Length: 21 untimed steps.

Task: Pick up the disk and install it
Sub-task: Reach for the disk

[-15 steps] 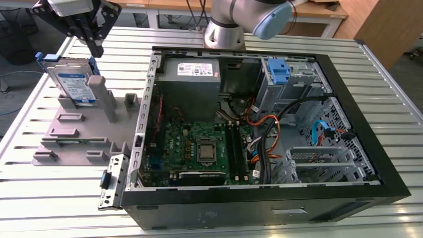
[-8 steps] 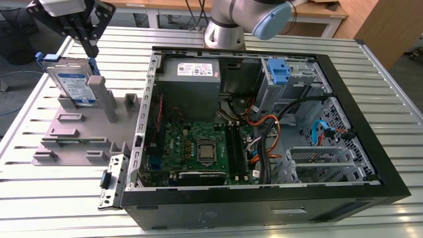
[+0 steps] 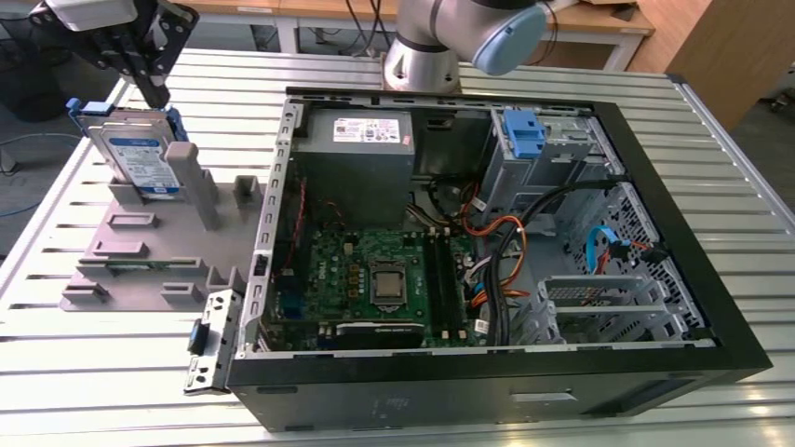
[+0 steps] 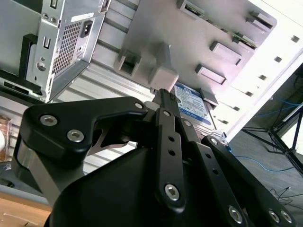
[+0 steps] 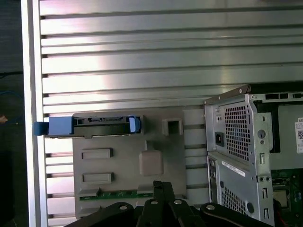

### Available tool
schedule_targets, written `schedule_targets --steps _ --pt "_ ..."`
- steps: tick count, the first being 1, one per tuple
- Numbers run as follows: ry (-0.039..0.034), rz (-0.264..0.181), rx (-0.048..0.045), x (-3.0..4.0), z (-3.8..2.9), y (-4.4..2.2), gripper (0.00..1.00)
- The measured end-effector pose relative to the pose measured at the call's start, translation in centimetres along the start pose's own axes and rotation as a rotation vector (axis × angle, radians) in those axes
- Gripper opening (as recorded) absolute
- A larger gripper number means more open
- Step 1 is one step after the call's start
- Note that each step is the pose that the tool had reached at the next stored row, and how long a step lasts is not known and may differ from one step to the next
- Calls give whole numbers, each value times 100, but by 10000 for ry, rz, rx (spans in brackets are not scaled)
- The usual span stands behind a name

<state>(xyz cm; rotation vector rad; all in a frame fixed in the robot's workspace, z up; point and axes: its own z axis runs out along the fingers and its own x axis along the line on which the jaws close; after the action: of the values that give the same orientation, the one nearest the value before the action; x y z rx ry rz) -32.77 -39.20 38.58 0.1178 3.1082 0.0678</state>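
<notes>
The disk (image 3: 140, 154) stands upright on edge in a grey holder (image 3: 137, 251) at the exterior view's left, outside the computer case. It is silver with a white-and-blue label and a bright blue carrier around it. My gripper (image 3: 154, 93) hangs just above the disk's top edge, toward its case-side end, fingers pressed together with nothing between them. In the first wrist view the disk (image 5: 90, 126) shows edge-on beyond my gripper (image 5: 162, 185). In the second wrist view my gripper (image 4: 163, 94) points at the holder beside the disk's label (image 4: 191, 106).
The open computer case (image 3: 695, 307) lies on the slatted metal table (image 3: 74, 372), with a motherboard (image 3: 372, 279), a grey power supply (image 3: 360, 140) and a drive bay with an upright blue latch (image 3: 527, 135). The arm's base (image 3: 423, 56) stands behind the case.
</notes>
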Motion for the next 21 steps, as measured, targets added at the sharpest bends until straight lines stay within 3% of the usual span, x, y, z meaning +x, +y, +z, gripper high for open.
schedule_targets --steps 21 --pt "-2 -1 -1 368 55 8 11"
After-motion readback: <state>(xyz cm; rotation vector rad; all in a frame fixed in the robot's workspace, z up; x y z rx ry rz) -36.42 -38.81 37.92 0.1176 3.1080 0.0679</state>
